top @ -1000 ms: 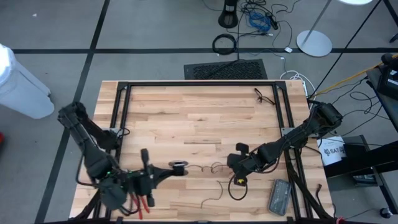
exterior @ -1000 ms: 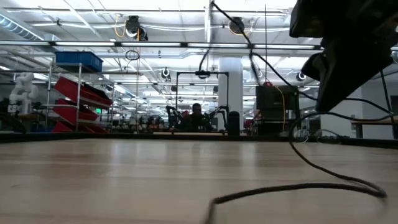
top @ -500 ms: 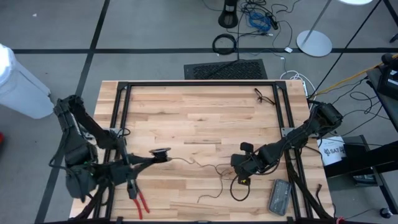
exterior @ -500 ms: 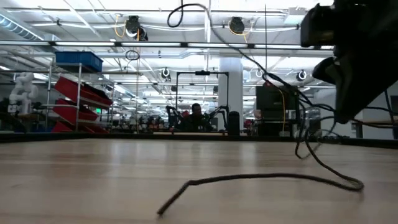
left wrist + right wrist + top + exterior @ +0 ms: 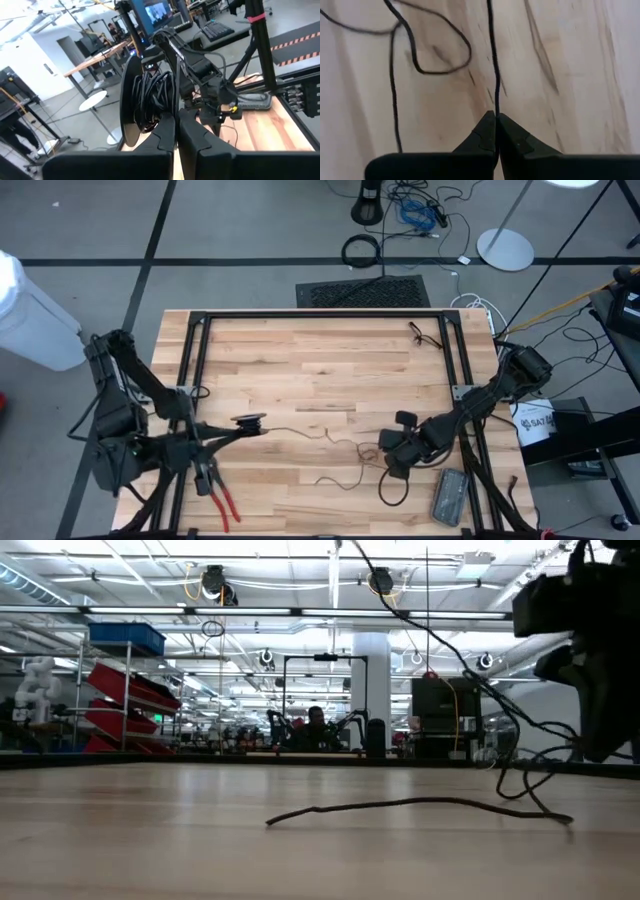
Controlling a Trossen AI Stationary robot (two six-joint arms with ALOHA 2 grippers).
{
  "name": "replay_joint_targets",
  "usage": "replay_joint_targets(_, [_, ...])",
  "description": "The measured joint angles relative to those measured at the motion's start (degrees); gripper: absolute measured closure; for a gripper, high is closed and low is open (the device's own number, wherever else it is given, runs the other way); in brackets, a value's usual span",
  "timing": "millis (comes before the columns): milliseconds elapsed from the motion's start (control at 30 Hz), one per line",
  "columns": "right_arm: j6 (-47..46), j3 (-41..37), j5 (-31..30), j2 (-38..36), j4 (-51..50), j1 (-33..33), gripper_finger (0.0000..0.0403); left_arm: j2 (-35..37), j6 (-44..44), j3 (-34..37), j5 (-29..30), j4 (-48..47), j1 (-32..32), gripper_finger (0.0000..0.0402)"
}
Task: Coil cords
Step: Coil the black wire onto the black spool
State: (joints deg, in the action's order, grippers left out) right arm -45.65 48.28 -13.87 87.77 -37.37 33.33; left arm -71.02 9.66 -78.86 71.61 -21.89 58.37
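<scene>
While your left gripper (image 5: 240,425), pinched shut on the puck (image 5: 247,420) wound with cord (image 5: 330,442), sits at the table's left, the thin cord runs left-to-right across the near middle to your right gripper (image 5: 392,463), clamped on it; it could snag the pliers (image 5: 218,496), or slip free if pulled taut
</scene>
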Motion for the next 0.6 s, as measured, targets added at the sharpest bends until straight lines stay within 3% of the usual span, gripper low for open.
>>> replay_joint_targets(200, [1.97, 2.27, -3.19, -2.3, 3.39, 0.34, 0.0389, -1.35, -6.03, -0.01, -0.91, -4.84, -0.33, 0.0394])
replay_joint_targets(467, [5.82, 11.34, -11.82, -3.87, -3.33, 0.14, 0.0362, -6.25, -18.58, 0.03, -1.11, -12.18, -2.08, 0.0394])
replay_joint_targets(600, [13.2, 13.8, -18.19, -3.87, 5.41, 0.14, 0.0348, -9.01, -20.81, 0.03, -1.15, -11.98, -3.74, 0.0394])
